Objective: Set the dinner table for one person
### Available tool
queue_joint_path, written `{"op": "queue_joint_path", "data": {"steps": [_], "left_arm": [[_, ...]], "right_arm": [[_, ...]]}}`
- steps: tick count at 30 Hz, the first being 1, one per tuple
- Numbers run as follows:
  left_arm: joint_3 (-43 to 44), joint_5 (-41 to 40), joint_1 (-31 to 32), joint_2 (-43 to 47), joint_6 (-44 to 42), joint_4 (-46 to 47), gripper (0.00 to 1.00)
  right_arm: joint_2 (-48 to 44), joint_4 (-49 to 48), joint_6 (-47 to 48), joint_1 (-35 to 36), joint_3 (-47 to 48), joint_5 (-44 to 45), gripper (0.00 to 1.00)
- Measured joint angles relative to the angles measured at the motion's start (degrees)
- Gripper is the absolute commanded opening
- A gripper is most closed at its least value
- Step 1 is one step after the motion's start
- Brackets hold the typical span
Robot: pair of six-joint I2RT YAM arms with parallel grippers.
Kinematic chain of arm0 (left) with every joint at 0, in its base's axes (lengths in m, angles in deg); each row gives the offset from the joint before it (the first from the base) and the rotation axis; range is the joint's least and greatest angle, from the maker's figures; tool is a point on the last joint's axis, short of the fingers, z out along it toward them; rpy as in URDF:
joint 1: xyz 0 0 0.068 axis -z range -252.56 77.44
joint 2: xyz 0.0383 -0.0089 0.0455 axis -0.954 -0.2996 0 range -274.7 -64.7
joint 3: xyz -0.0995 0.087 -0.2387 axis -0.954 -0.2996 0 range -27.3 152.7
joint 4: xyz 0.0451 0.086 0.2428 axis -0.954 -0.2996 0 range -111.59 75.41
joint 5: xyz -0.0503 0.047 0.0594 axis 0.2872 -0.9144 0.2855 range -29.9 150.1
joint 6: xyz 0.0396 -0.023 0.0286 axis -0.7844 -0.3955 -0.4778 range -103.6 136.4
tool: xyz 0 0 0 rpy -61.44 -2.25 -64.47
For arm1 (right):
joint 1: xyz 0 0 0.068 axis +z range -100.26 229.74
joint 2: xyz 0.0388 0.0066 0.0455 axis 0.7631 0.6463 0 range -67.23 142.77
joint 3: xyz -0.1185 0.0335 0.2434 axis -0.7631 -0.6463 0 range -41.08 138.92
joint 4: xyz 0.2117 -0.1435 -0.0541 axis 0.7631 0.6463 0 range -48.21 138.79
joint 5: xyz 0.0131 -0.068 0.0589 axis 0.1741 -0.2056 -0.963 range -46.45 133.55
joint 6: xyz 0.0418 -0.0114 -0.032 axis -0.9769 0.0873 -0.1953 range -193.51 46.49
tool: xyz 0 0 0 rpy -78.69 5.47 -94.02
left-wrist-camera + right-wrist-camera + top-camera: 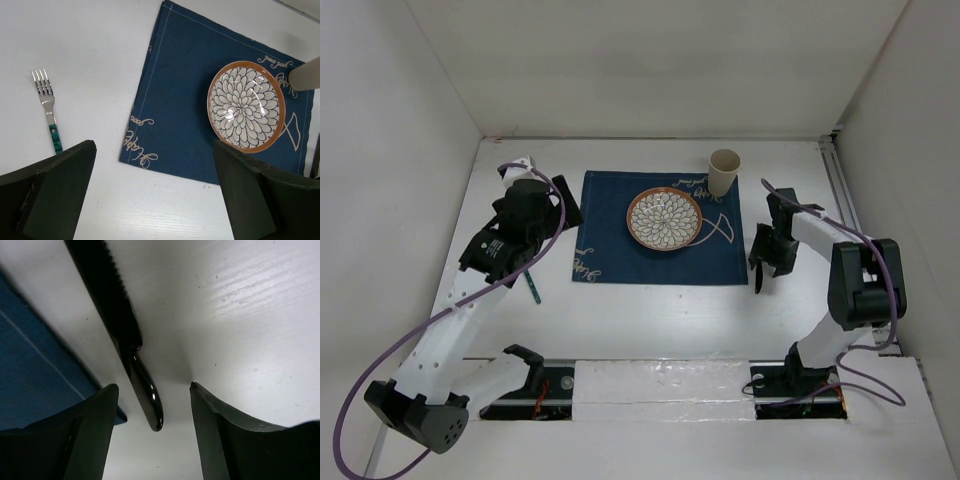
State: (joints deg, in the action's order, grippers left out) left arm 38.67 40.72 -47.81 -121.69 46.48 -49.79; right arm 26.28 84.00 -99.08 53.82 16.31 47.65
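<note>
**Operator:** What am I working on?

**Spotter:** Your dinner table (650, 310) is the big white slab under everything, running from the arm bases to the back wall. I'd judge it rigid and slick. You don't grip it, you set things on it, and flat pieces will likely skate if you nudge them.

**Operator:** And what's on it?

**Spotter:** The blue mat (610, 240) lies mid-table. It's soft cloth that may ruck if you drag across it. The patterned plate (664, 219) sits near the middle of the mat. It's probably ceramic, so take it by the rim if you must. The paper cup (724, 172) stands upright at the mat's far right corner, and it looks light and easy to crush.

**Operator:** Cutlery?

**Spotter:** The fork (48, 107) lies on bare table left of the mat, tines pointing away from you. Your left gripper (154, 145) hangs near the mat's left edge, jaws fully apart and holding nothing. The black knife (126, 337) lies just beside the mat's right edge. It sits between the jaws of your right gripper (151, 390), which stand apart with a gap either side of the handle. It's thin and stiff on a slippery surface, so I'd pinch across the handle.
</note>
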Motion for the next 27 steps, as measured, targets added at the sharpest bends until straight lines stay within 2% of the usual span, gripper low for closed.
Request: {"op": "queue_joint_path", "data": {"steps": [3, 4, 5, 6, 8, 9, 16, 21, 27], "left_arm": [[0.0, 0.26, 0.0, -0.28, -0.26, 0.31, 1.0], [0.0, 0.46, 0.0, -0.39, -0.31, 0.31, 1.0], [-0.02, 0.61, 0.0, -0.5, -0.31, 0.31, 1.0], [-0.02, 0.76, 0.0, -0.57, -0.33, 0.31, 1.0], [-0.02, 0.96, 0.0, -0.63, -0.44, 0.31, 1.0], [-0.02, 0.98, 0.0, -0.63, -0.5, 0.33, 1.0], [-0.02, 1.42, 0.0, -0.63, -0.87, 0.87, 1.0], [-0.02, 2.32, 0.0, -0.7, -1.11, 1.51, 1.0], [-0.81, 3.41, 0.0, -1.14, -1.16, 2.29, 1.0]], "right_arm": [[2.64, -0.96, 1.25, 0.0, 0.15, 0.09, 0.58], [2.97, -0.94, 1.55, 0.02, 0.35, 0.13, 0.52], [3.19, -0.76, 1.86, 0.11, 0.59, 0.17, 0.45], [3.37, -0.63, 2.08, 0.15, 0.85, 0.24, 0.31], [3.58, -0.48, 2.58, 0.2, 1.07, 0.63, 0.14], [3.58, -0.48, 2.86, 0.24, 1.14, 0.66, 0.0], [2.6, -0.31, 1.88, 0.74, 0.92, 2.62, 0.0], [-3.89, -0.55, 0.83, 2.43, 0.48, 5.81, 0.0], [-8.9, 0.0, 1.51, 4.98, 4.74, 6.75, 0.0]]}}
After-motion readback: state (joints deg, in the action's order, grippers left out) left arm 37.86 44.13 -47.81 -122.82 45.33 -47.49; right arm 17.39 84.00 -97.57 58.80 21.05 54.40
